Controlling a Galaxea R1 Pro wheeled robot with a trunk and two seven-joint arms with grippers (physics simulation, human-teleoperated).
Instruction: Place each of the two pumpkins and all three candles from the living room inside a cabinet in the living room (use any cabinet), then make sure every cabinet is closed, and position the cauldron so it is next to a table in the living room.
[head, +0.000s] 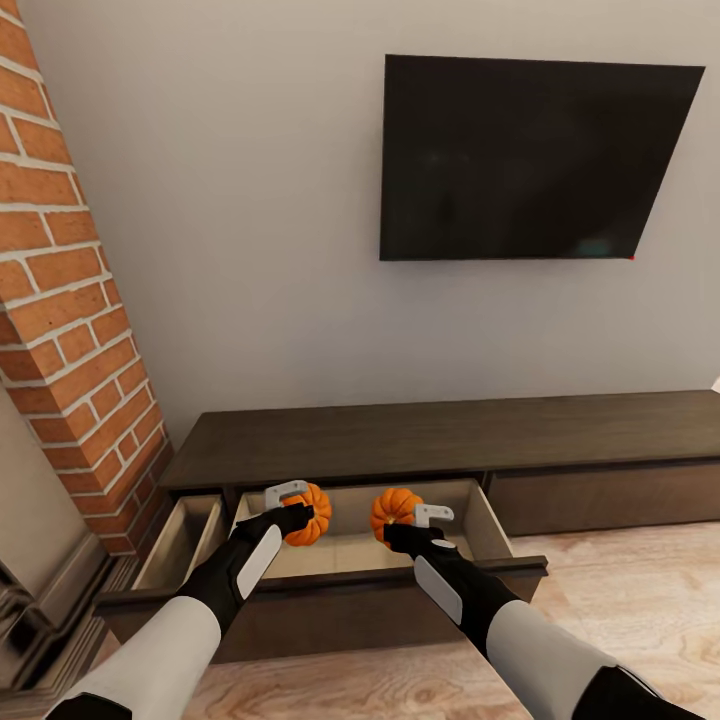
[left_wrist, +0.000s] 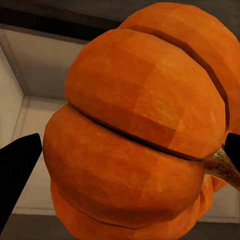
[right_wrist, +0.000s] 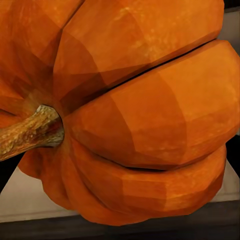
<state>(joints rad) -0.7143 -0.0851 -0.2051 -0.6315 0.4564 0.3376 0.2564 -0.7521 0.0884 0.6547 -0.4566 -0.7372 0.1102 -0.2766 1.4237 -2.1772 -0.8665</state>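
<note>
Both arms reach over the open middle drawer (head: 470, 525) of the long dark cabinet (head: 440, 435); the left pincer (head: 296, 508) holds one pumpkin (head: 310, 515) and the right pincer (head: 425, 525) holds the other pumpkin (head: 393, 512), each clamped on its fruit above the pale drawer floor; in the left wrist view the orange ribs (left_wrist: 140, 130) sit between two dark fingers (left_wrist: 17, 170), with the drawer's light inside behind; in the right wrist view the stalk (right_wrist: 30, 131) points sideways, so that pumpkin is held on its side.

The step in hand looks like setting both pumpkins down inside the drawer; to do it well, lower each until it nearly rests on the floor before letting go, since a round fruit dropped from height may roll; keep the two apart and set them toward the back, leaving floor free for the candles.

The drawer's front edge (head: 330, 580) lies under both forearms, so lift straight up before drawing back; a narrower drawer (head: 180, 540) stands open beside the brick column (head: 60, 300), which crowds the left elbow; to the right the wooden floor (head: 640, 590) gives open room.
</note>
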